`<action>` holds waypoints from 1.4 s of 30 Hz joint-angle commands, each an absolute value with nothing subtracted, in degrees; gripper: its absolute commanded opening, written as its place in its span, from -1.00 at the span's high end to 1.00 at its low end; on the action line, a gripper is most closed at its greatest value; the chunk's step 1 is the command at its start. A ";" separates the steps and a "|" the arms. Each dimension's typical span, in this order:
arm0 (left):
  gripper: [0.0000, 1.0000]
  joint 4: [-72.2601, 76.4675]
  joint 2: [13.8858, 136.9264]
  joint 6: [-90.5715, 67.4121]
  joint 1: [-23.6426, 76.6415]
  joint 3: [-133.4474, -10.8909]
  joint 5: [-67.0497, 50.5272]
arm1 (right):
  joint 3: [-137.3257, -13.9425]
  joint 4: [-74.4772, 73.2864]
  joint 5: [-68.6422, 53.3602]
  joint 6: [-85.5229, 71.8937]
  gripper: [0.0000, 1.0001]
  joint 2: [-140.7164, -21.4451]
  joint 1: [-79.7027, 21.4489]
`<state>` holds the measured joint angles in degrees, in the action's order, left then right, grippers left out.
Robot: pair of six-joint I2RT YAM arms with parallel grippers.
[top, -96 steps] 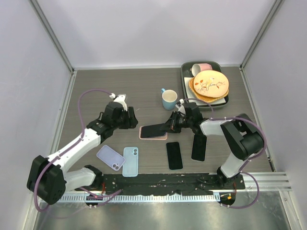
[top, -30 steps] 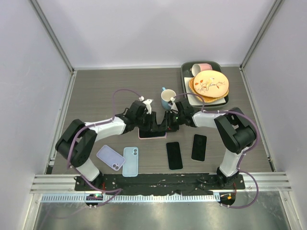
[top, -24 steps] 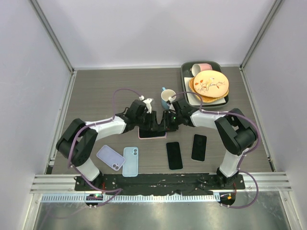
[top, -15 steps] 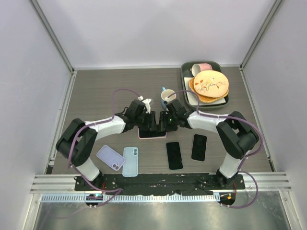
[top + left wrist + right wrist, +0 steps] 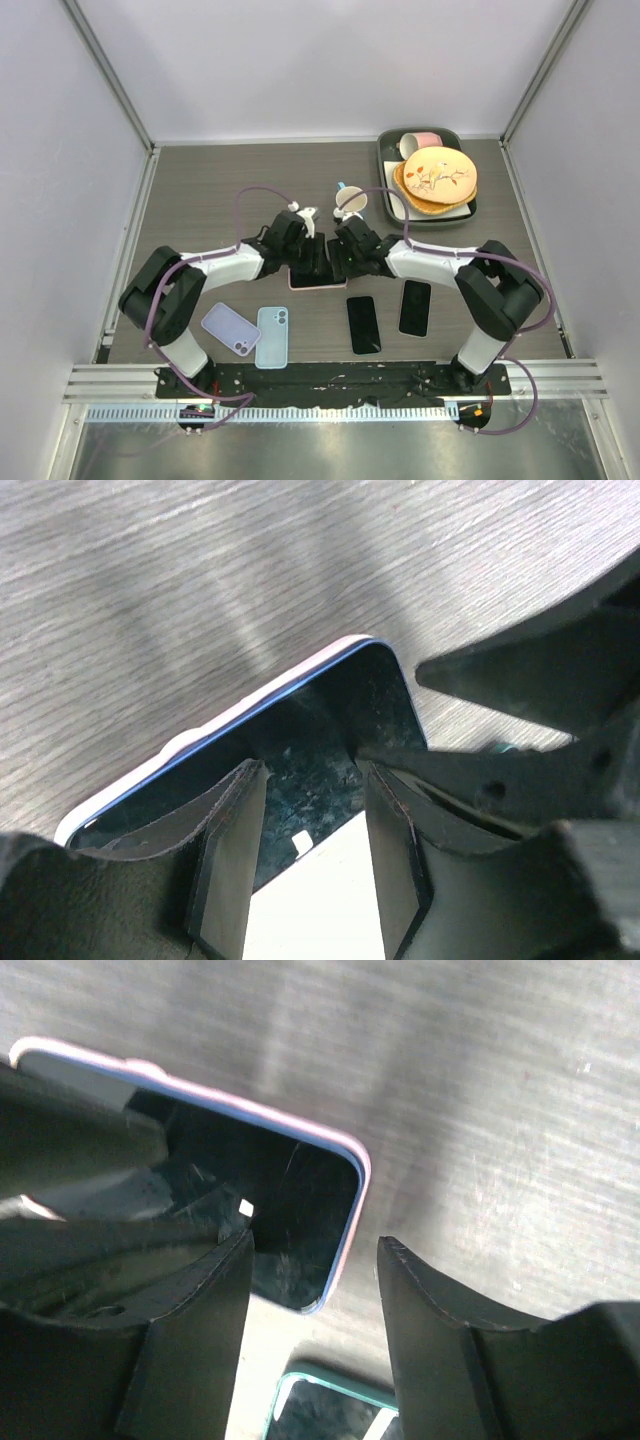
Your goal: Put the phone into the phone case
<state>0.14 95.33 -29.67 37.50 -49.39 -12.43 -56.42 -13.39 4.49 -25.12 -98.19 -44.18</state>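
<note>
The phone lies screen up in the pink phone case at mid table, mostly hidden by both grippers in the top view. In the left wrist view the phone's dark screen shows its blue edge inside the pale pink rim at the visible corner. My left gripper is open, fingertips low over the screen, with nothing between them. My right gripper is open too, astride the phone's near corner and the case rim. The two grippers nearly touch.
Two dark phones lie near the front right; one shows a teal rim. A lilac case and a light blue case lie front left. A blue mug stands behind the right arm, beside a tray of plates.
The phone, earlier tilted in the right gripper, now lies flat in the case. The right gripper has opened its jaws. The left gripper has moved right and down over the phone.
</note>
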 commanded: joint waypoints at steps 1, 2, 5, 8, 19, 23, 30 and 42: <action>0.01 -1.67 98.44 -30.59 38.23 -46.50 -8.61 | -51.16 -15.56 5.54 -20.83 -0.21 -93.53 -45.35; 0.01 -1.58 98.52 -30.76 38.23 -46.41 -8.53 | -50.80 -14.95 5.02 -20.92 -0.25 -90.73 -45.35; 0.01 -1.76 98.35 -30.85 38.23 -46.14 -8.26 | -49.05 -12.66 3.34 -21.80 -0.39 -86.50 -45.35; 0.01 -1.85 97.48 -30.85 38.23 -45.88 -8.00 | -47.64 -10.90 2.20 -22.67 -0.50 -81.84 -45.09; 0.00 -0.61 90.27 -31.72 38.23 -43.86 -5.73 | -39.47 -0.28 -19.93 -30.05 -0.56 -73.92 -31.92; -0.03 -0.26 85.53 -32.43 38.23 -41.58 -2.55 | -34.64 7.55 -27.23 -34.54 -0.56 -74.52 -26.02; -0.05 1.23 78.40 -32.52 38.23 -38.76 -0.53 | -32.79 14.58 -32.33 -37.44 -0.51 -81.47 -24.17; -0.04 -1.50 80.07 -33.04 38.23 -41.22 -1.31 | -36.91 13.28 -35.33 -34.72 -0.12 -93.34 -24.26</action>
